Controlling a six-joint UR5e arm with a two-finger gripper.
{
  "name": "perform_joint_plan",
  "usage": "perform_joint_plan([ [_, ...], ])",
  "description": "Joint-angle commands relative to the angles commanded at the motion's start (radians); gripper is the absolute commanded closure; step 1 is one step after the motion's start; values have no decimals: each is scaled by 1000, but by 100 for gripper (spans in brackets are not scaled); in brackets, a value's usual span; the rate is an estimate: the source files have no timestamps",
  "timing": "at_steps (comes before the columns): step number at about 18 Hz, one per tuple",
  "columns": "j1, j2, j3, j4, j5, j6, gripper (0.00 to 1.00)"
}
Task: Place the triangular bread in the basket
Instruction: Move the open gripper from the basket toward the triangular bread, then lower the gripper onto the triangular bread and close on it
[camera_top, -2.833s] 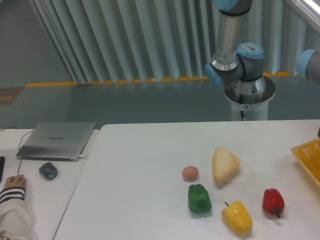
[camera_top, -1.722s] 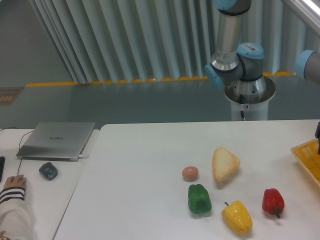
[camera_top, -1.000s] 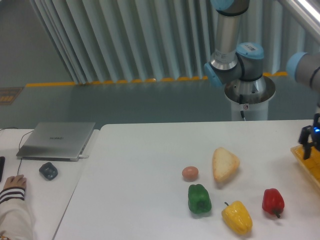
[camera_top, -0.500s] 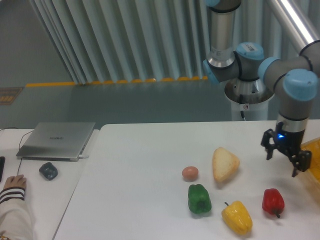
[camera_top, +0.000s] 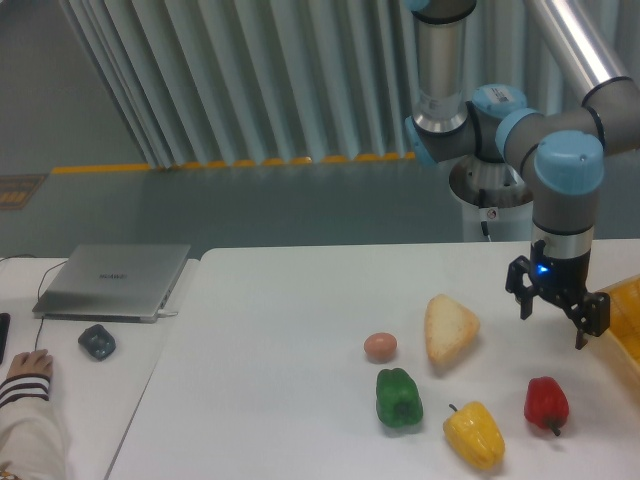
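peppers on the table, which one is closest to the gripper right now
The red pepper. It sits almost directly below the open gripper at the right, while the yellow pepper and the green pepper lie farther left.

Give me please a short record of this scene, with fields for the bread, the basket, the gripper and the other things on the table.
bread: triangular bread lies on the white table, not held
basket: yellow basket at the right edge of the picture, only partly in view
gripper: gripper open, empty, hanging between bread and basket, right of the bread
near the bread: small brown ball to its left
peppers: green pepper, yellow pepper, red pepper, all nearer the camera than the bread
task state: bread not yet in the basket
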Motion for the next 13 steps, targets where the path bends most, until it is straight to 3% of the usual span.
perform_joint_plan([
  [5,-104,-35,-23,5,74,-106,0],
  [8,-114,-41,-43,8,78,-113,0],
  [13,-118,-107,-52,-1,85,-123,0],
])
